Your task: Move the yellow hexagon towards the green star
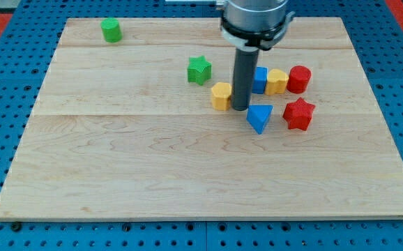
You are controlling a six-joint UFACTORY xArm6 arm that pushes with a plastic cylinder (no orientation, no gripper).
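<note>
The yellow hexagon point(221, 95) lies on the wooden board point(153, 153) just right of centre. The green star point(199, 70) lies a short way up and to the left of it, with a small gap between them. My tip point(240, 108) is at the end of the dark rod, right against the hexagon's right side, between it and the blue triangle point(259, 117).
A blue block point(259, 79), a second yellow block point(277, 81) and a red cylinder point(299, 79) stand in a row right of the rod. A red star point(299, 113) lies below them. A green cylinder point(111, 30) stands at the top left.
</note>
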